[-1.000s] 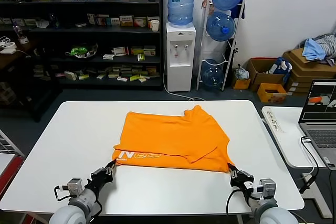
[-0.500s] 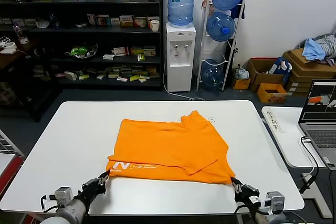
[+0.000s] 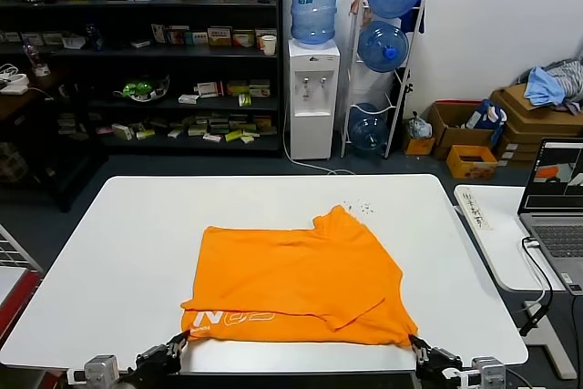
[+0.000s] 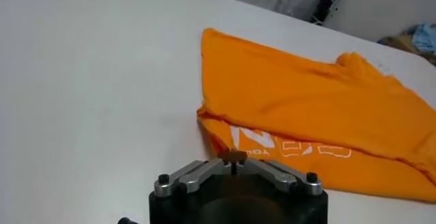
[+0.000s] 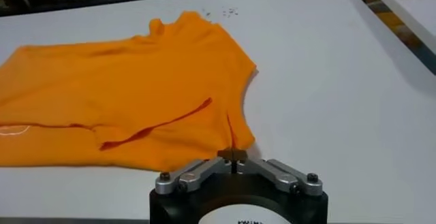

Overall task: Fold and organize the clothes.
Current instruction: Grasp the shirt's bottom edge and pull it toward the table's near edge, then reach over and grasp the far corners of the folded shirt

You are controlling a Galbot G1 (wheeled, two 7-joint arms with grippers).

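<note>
The clothes are one orange T-shirt [image 3: 291,280], lying folded flat on the white table [image 3: 127,225], with its pale lettering [image 3: 232,320] along the near hem. My left gripper [image 3: 179,343] is at the shirt's near left corner, shut on the hem; the left wrist view has its tips [image 4: 235,156] meeting at the shirt's [image 4: 306,103] edge. My right gripper [image 3: 419,347] is shut on the near right corner, and its tips [image 5: 234,154] pinch the shirt's [image 5: 116,89] corner. Both arms are mostly below the head view's edge.
The shirt's near hem lies close to the table's front edge. A side table with a laptop [image 3: 557,216] stands at the right. Behind are shelves [image 3: 137,43], a water dispenser [image 3: 313,88] and cardboard boxes with a blue-grey heap [image 3: 551,84].
Both grippers have drawn back toward the table's front edge, and the shirt has slid with them, nearer to me. Both stay shut.
</note>
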